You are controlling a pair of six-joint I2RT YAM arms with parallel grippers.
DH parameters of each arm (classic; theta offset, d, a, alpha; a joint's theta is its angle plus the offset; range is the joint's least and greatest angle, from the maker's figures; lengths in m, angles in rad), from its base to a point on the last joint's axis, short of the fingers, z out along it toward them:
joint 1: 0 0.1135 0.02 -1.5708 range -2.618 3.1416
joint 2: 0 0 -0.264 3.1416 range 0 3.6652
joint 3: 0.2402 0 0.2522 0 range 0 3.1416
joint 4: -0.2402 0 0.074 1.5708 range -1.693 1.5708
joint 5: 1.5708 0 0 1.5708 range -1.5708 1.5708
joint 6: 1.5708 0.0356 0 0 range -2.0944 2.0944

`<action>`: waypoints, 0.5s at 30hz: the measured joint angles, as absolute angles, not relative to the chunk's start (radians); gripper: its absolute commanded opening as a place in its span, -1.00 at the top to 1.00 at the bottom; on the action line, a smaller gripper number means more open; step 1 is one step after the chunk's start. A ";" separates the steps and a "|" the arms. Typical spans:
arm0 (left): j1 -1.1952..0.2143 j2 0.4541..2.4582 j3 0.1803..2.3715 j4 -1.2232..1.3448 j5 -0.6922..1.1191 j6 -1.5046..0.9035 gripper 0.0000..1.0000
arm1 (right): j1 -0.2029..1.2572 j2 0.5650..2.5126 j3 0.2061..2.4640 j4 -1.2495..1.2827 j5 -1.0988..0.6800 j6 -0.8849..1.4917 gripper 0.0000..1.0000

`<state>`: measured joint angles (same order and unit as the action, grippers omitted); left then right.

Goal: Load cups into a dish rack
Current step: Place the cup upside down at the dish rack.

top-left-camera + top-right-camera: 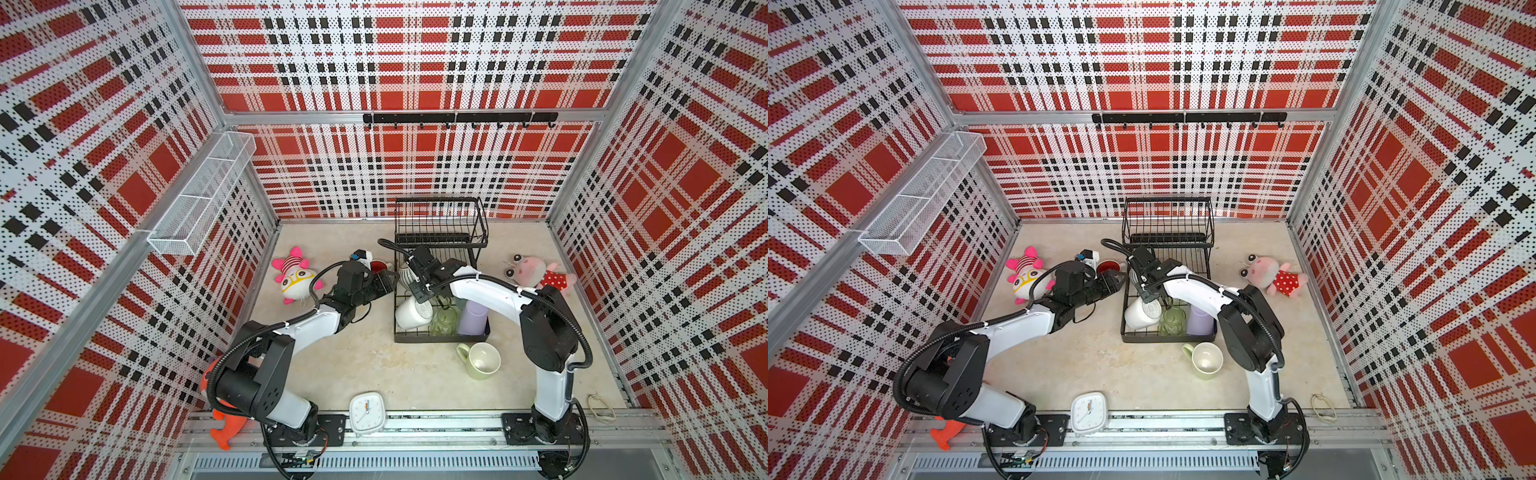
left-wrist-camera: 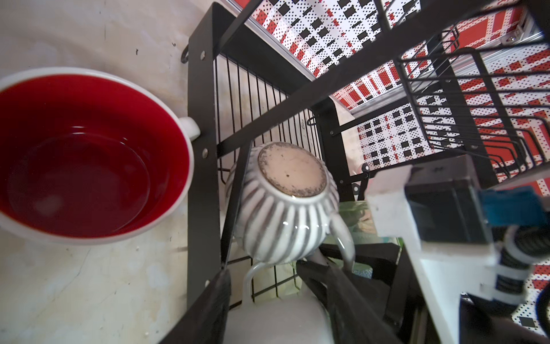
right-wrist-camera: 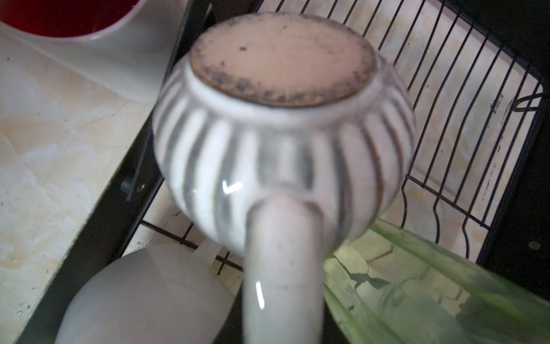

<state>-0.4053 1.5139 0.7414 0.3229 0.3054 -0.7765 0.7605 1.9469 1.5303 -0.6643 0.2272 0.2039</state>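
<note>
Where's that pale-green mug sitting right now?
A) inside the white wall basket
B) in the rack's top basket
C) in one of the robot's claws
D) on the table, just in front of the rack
D: the pale-green mug stands upright on the table, just outside the near edge of the dish rack.

A pink striped plush [image 1: 293, 276] and a pig plush [image 1: 536, 274] lie well apart on the worktop [image 1: 353, 365]; a white square clock [image 1: 367, 412] rests at its front edge.

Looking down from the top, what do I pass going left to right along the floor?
In a top view: orange plush toy, pink striped plush toy, white clock, dish rack, pink pig plush.
</note>
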 measured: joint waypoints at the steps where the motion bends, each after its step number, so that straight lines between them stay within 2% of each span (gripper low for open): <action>1: -0.405 1.514 0.741 0.323 0.305 -0.777 -0.13 | 0.760 1.947 1.530 -0.663 0.227 0.204 0.57; 10: -0.406 1.527 0.741 0.325 0.305 -0.777 -0.13 | 0.757 1.947 1.522 -0.609 0.209 0.205 0.37; 15: -0.407 1.533 0.741 0.325 0.305 -0.777 -0.13 | 0.757 1.947 1.522 -0.578 0.186 0.205 0.38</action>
<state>-0.4072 1.5326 0.7414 0.3252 0.3054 -0.7769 0.7570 1.9469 1.5223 -0.5777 0.1860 0.2047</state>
